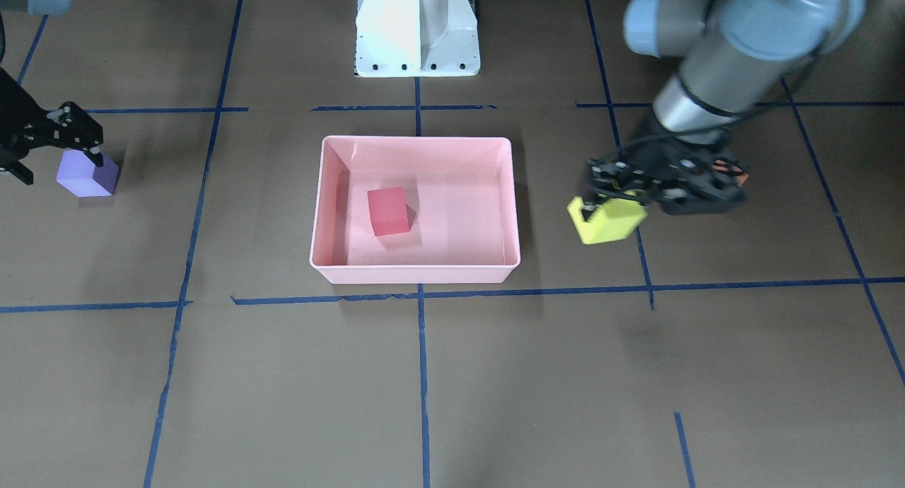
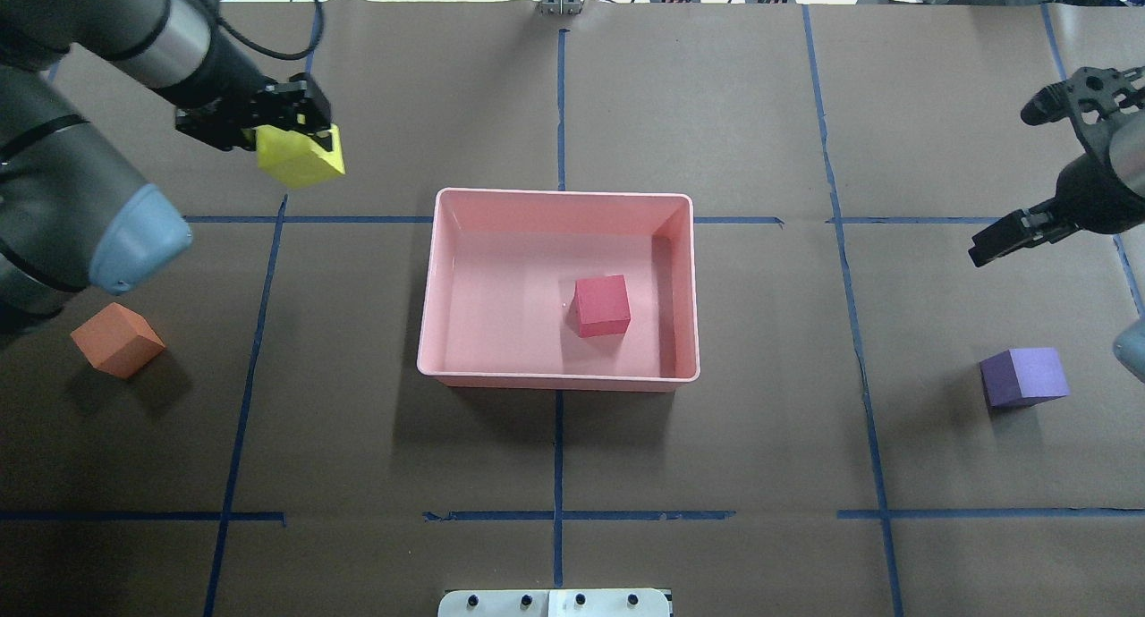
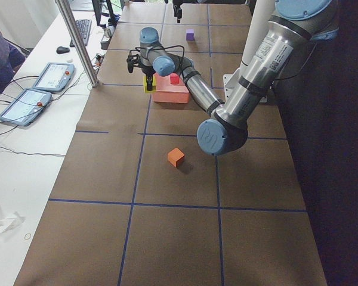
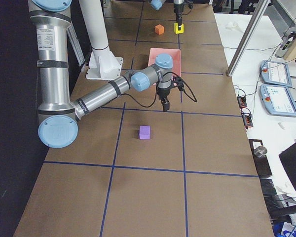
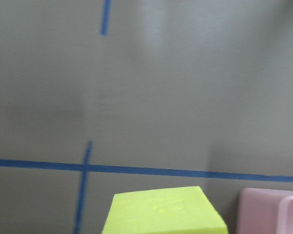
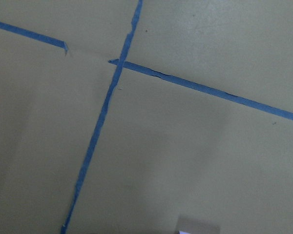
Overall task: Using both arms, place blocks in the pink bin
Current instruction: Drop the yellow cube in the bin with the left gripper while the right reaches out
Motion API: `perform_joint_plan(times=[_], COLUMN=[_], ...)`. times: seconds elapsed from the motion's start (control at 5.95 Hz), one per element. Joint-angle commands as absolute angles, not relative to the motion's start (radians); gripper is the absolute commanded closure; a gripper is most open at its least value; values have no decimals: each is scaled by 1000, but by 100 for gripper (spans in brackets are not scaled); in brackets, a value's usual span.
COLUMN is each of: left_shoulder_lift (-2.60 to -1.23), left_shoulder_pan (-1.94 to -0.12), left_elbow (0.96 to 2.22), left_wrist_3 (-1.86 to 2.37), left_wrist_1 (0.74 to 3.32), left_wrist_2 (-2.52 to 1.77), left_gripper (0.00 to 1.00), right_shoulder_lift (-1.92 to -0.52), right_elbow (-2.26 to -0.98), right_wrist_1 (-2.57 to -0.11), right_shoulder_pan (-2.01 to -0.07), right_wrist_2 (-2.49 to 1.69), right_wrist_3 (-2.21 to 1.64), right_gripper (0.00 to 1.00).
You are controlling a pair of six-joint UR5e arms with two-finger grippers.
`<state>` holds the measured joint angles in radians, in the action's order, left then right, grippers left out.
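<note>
The left gripper (image 2: 300, 136) is closed on the yellow block (image 2: 298, 158), held clear of the bench (image 2: 716, 456) in the upper left of the overhead view, just beyond the pink bin's (image 2: 564, 191) upper-left corner. The red block (image 2: 601, 306) lies inside the bin, toward its right side. The orange block (image 2: 116, 338) sits at the left edge and the purple block (image 2: 1023, 377) at the lower right, both on the bench. The step in hand looks like carrying yellow across to the bin. Done well, the block should pass above the rolled rim with room to spare and be let go low over the bare floor left of red, so it neither bounces out nor lands on red. The right gripper (image 2: 1006, 183) hangs wide open and empty, above and apart from purple. It should centre over purple and square its fingers to the faces before descending.
</note>
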<state>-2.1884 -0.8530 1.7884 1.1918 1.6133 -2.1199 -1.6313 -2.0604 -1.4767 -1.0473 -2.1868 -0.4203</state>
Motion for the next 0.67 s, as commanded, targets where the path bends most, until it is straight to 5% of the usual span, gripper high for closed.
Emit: perform_joint_plan(times=[0.0, 0.17, 0.5], left_shoulder_lift=[-2323, -2335, -2335], left_shoulder_pan=[-663, -634, -626], left_elbow=[1732, 1726, 1727], left_wrist_3=[1325, 1339, 1339], left_wrist_1=[1583, 1583, 1585], left_wrist_2=[-1944, -1918, -1894], left_gripper=[60, 1, 0], right_shoulder_lift=[-1802, -1857, -1876], right_elbow=[-2057, -2042, -1923], right_wrist_1=[-1282, -1226, -944], right_shoulder_pan=[-1048, -1046, -1020], right_wrist_2=[-2186, -2181, -2183], right_wrist_3=[-434, -472, -694], right_gripper=[0, 0, 0])
